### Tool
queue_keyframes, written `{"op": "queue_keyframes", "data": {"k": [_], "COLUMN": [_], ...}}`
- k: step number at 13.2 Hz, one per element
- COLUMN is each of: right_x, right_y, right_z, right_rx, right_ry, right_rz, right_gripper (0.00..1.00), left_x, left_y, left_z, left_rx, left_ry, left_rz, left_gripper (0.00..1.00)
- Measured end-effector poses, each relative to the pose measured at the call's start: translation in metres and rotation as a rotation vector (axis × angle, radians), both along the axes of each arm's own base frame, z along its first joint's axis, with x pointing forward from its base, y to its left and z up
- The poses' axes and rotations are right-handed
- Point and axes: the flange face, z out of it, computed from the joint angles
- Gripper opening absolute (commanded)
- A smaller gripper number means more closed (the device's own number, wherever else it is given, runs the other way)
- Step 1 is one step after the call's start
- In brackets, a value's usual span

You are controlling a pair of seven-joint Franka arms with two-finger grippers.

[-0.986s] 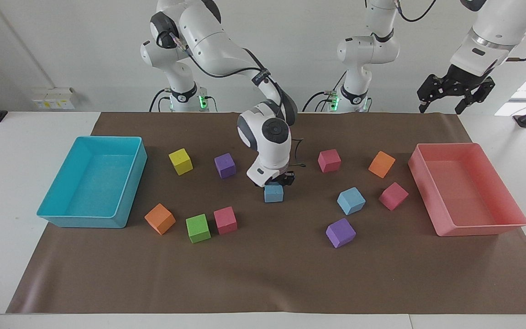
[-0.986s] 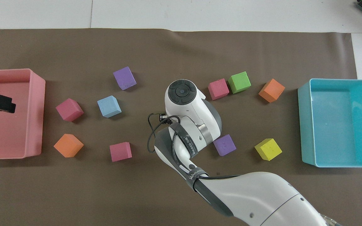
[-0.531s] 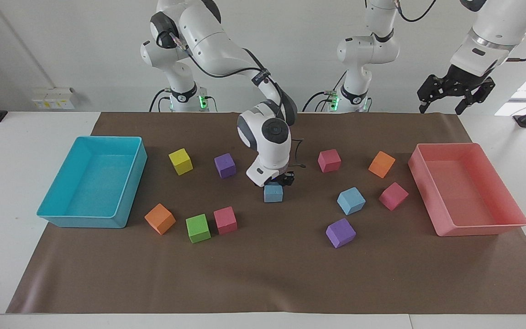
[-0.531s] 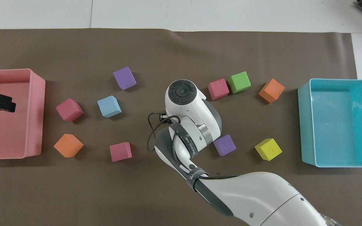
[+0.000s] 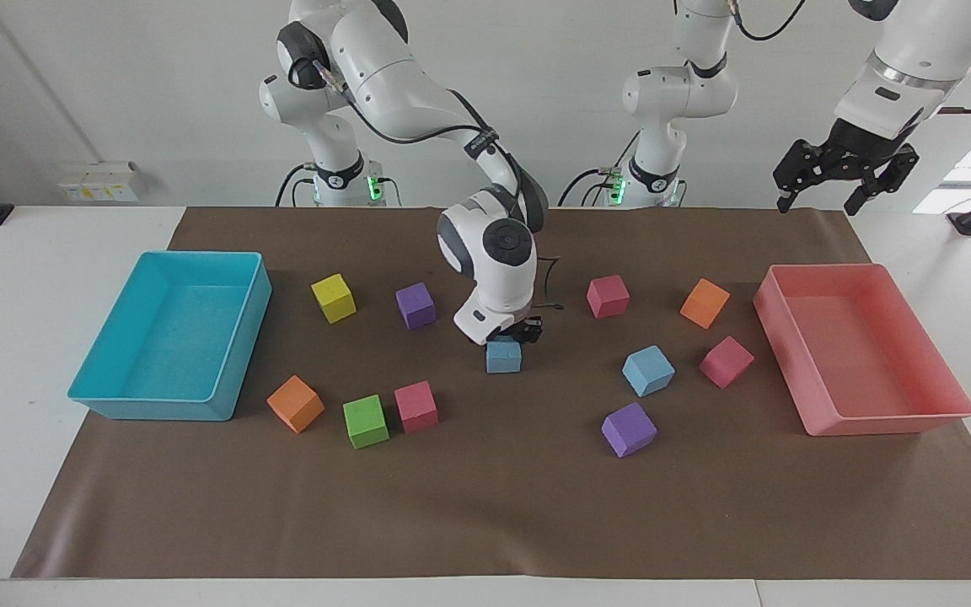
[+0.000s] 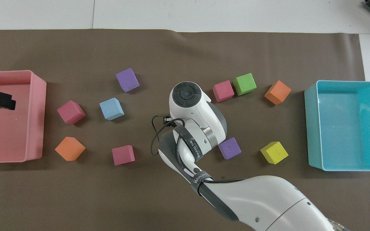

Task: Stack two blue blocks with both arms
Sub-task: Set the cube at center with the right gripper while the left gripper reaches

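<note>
since a second ago the right gripper (image 5: 517, 334) has stayed still at the blue block (image 5: 504, 357) at the middle of the mat, and the left gripper (image 5: 843, 171) has hardly moved. the block now sits on the mat (image 5: 485, 506) with the gripper just above its top; whether the fingers are still touching it or how far apart they stand cannot be told, since the wrist hides them. the facing view shows this block; in the overhead view the right arm's wrist covers it and the right gripper entirely. the second blue block (image 5: 647, 370) lies apart, toward the left arm's end, beside a pink cube (image 5: 726, 362) and nearer the robots than a purple cube (image 5: 629, 429). the left gripper waits, fingers spread and empty, high over the pink tray (image 5: 865, 417); the overhead view catches only its black tip.
</note>
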Motion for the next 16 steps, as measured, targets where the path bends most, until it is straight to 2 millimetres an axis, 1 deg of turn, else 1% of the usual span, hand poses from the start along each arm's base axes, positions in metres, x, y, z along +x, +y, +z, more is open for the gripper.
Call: {"op": "queue_keyframes", "data": {"k": [3, 5, 6, 8, 10, 12, 13, 15, 16], "right_x": [-0.001, 0.000, 0.000, 0.003, 0.006, 0.011, 0.014, 0.018, 0.019], "right_y": [-0.001, -0.001, -0.001, -0.005, -0.011, -0.027, -0.038, -0.071, -0.088], "right_z": [0.000, 0.006, 0.015, 0.043, 0.071, 0.098, 0.112, 0.146, 0.158], "right_rx": [0.001, 0.006, 0.013, 0.032, 0.049, 0.056, 0.057, 0.048, 0.060], "right_ry": [-0.002, -0.011, -0.024, -0.059, -0.095, -0.114, -0.119, -0.114, -0.098], "right_rz": [0.000, 0.000, -0.002, -0.008, -0.019, -0.040, -0.050, -0.039, -0.034], "right_gripper": [1.00, 1.00, 1.00, 1.00, 1.00, 1.00, 1.00, 1.00, 1.00], "left_x": [0.005, 0.016, 0.024, 0.041, 0.056, 0.067, 0.069, 0.067, 0.064], "left_y": [-0.001, -0.003, -0.006, -0.017, -0.030, -0.038, -0.047, -0.076, -0.086], "left_z": [-0.002, -0.011, -0.018, -0.038, -0.064, -0.093, -0.111, -0.156, -0.176], "left_rx": [-0.001, -0.006, -0.009, -0.015, -0.018, -0.021, -0.021, -0.021, -0.021], "left_ry": [-0.019, -0.036, -0.043, -0.050, -0.033, -0.020, -0.007, 0.006, 0.012], "left_rz": [0.001, 0.034, 0.057, 0.076, 0.086, 0.127, 0.135, 0.142, 0.143], "left_gripper": [1.00, 1.00, 1.00, 1.00, 1.00, 1.00, 1.00, 1.00, 1.00]}}
